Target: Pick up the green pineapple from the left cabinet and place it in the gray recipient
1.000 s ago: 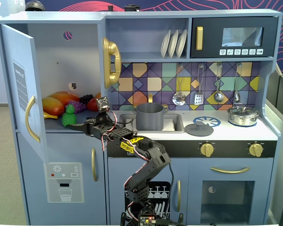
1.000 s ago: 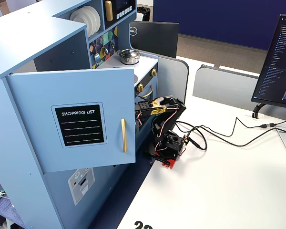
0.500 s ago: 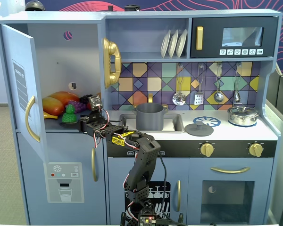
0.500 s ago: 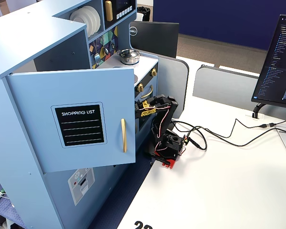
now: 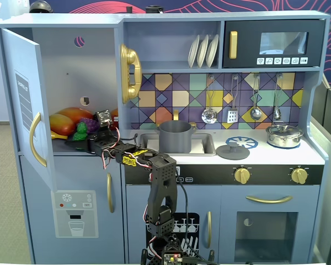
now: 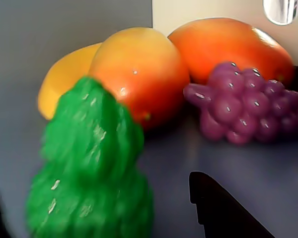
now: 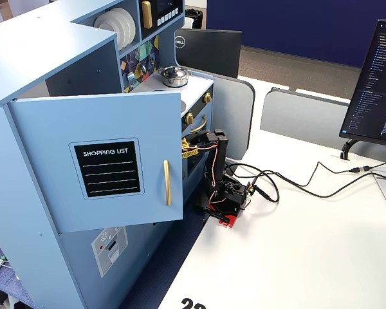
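The green pineapple (image 5: 81,129) stands on the floor of the left cabinet (image 5: 66,61), whose door (image 5: 23,94) is swung open. In the wrist view the pineapple (image 6: 89,168) fills the lower left, upright and blurred. My gripper (image 6: 94,191) is open around it. The right finger (image 6: 223,210) is a clear gap away from it, and the left finger barely shows at the frame's edge. In a fixed view my gripper (image 5: 83,137) reaches into the cabinet just in front of the pineapple. The gray recipient (image 5: 175,136) stands lidless in the sink.
Orange-yellow toy fruits (image 6: 139,69) and a purple grape bunch (image 6: 246,106) lie right behind the pineapple. A silver lidded pot (image 5: 284,135) and a gray lid (image 5: 233,150) sit on the counter. In another fixed view the open door (image 7: 109,167) hides the cabinet's inside.
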Tool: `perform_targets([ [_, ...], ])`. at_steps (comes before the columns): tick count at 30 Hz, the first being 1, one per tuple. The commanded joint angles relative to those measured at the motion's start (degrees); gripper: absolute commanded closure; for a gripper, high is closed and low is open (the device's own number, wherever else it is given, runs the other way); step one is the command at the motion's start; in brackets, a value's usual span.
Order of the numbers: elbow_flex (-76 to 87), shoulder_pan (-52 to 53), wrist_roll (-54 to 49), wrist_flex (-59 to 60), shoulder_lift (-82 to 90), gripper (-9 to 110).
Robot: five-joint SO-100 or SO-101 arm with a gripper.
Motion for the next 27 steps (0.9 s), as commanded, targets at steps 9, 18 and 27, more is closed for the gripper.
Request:
perform_targets([
  [9,-11.95,-1.14,-2.90,-1.58,-3.78,101],
  [18,-2.64,-4.83,-5.36,-1.41,13.27,101],
  [27,19.60,-7.29,-12.39,1.76,45.97,102],
])
